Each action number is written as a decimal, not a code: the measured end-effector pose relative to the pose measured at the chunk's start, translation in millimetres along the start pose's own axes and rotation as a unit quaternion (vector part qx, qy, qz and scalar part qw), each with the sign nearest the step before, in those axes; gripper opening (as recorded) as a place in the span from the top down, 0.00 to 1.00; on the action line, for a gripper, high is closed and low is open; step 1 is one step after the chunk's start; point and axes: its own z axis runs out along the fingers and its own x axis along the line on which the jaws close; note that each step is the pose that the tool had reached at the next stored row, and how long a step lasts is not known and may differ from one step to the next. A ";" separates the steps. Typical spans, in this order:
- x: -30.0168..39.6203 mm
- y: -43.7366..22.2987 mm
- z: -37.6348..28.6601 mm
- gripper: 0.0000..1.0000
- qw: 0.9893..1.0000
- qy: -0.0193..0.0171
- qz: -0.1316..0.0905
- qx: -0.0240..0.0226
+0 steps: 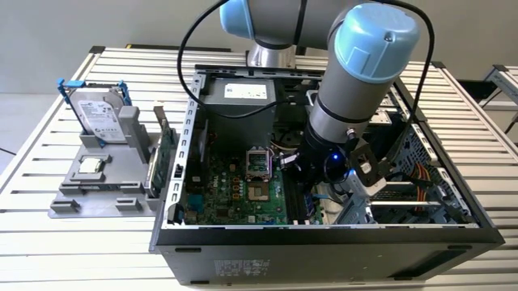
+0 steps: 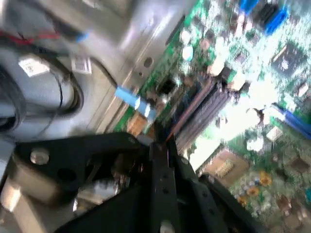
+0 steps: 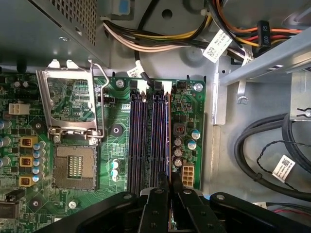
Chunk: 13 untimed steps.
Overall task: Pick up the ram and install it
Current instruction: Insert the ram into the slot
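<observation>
My gripper [image 1: 306, 197] is down inside the open computer case [image 1: 324, 233], over the memory slots [image 3: 146, 136] of the green motherboard [image 1: 235, 194]. In both wrist views the black fingers [image 3: 163, 194] are pressed together on the ram [image 3: 168, 145]. The ram shows edge-on as a thin dark strip [image 2: 192, 109]. It runs along the outermost slot, the one farthest from the processor socket [image 3: 75, 167]. I cannot tell whether it is seated in the slot or just above it. The other slots look bare.
Bundled cables [image 3: 160, 41] and a metal drive cage [image 1: 413, 176] crowd the slot side. The power supply [image 1: 242, 94] sits at the case's far end. At the exterior view's left, a grey holder [image 1: 105, 182] carries a blue-framed hard drive [image 1: 101, 118] and a green card [image 1: 166, 154].
</observation>
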 end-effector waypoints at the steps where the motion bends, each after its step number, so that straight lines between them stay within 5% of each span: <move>1: 0.0 0.0 0.0 1.00 1.000 0.000 0.000 0.000; 13: 0.1 0.0 0.0 1.00 1.000 0.000 0.000 0.000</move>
